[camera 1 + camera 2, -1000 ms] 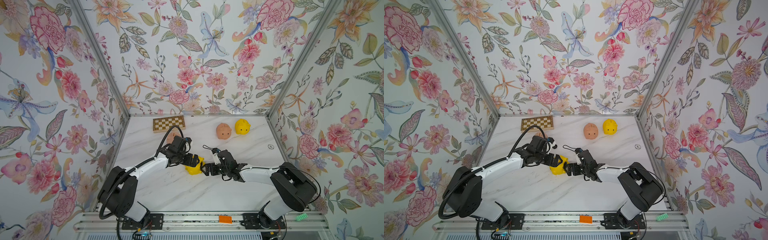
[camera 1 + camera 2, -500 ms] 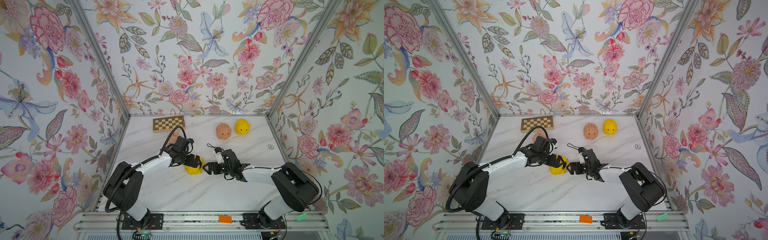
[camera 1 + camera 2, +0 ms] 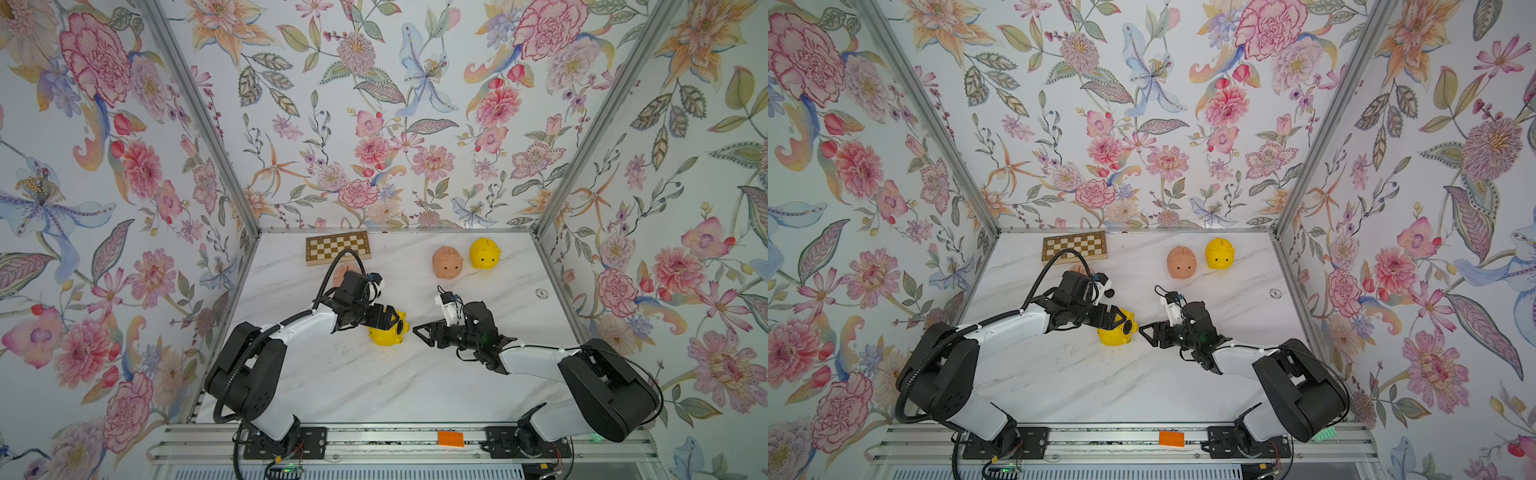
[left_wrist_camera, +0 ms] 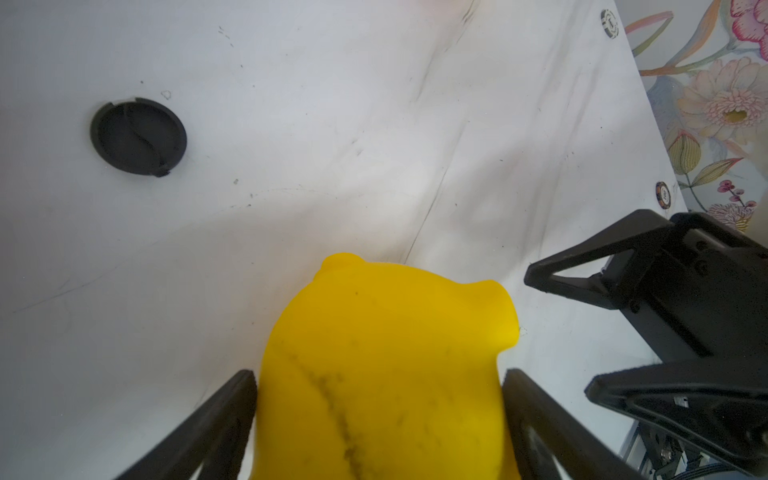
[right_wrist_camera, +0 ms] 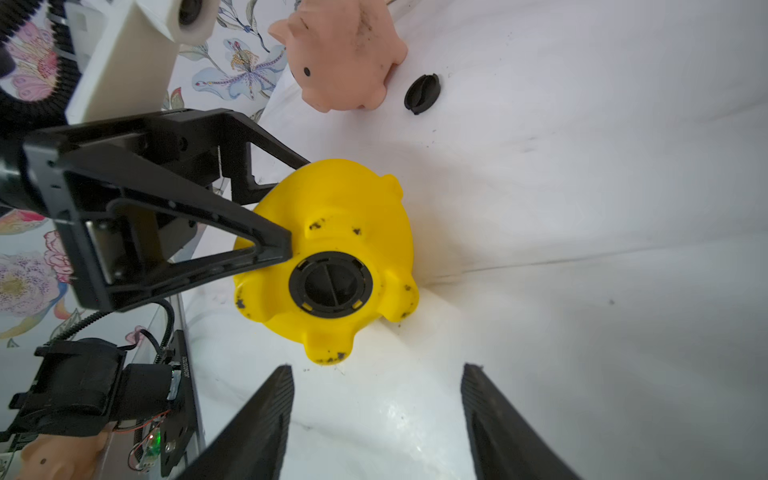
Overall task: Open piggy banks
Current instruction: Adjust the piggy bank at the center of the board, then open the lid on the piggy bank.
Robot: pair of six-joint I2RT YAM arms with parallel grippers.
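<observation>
A yellow piggy bank [image 3: 386,334] [image 3: 1117,332] lies on its side mid-table. Its black plug [image 5: 330,284] sits in the belly and faces my right gripper. My left gripper [image 3: 397,322] [image 4: 380,374] is shut on its body [image 4: 386,353], one finger on each flank. The right gripper [image 3: 419,334] [image 5: 378,370] stands open a short way off the plug, nothing between its fingers. A pink piggy bank [image 3: 447,262] and a yellow one [image 3: 484,253] stand at the back right. Another pink piggy bank [image 3: 343,272] [image 5: 345,54] is half hidden behind my left wrist.
A chessboard [image 3: 337,247] lies at the back left. A loose black plug [image 5: 422,93] rests beside the half-hidden pink pig, and the left wrist view shows a loose plug [image 4: 139,137] on bare marble. A small round chip [image 3: 540,293] lies near the right wall.
The left jaws have closed in onto the yellow piggy bank. The right jaws have narrowed but stay apart. The pig has not moved.
</observation>
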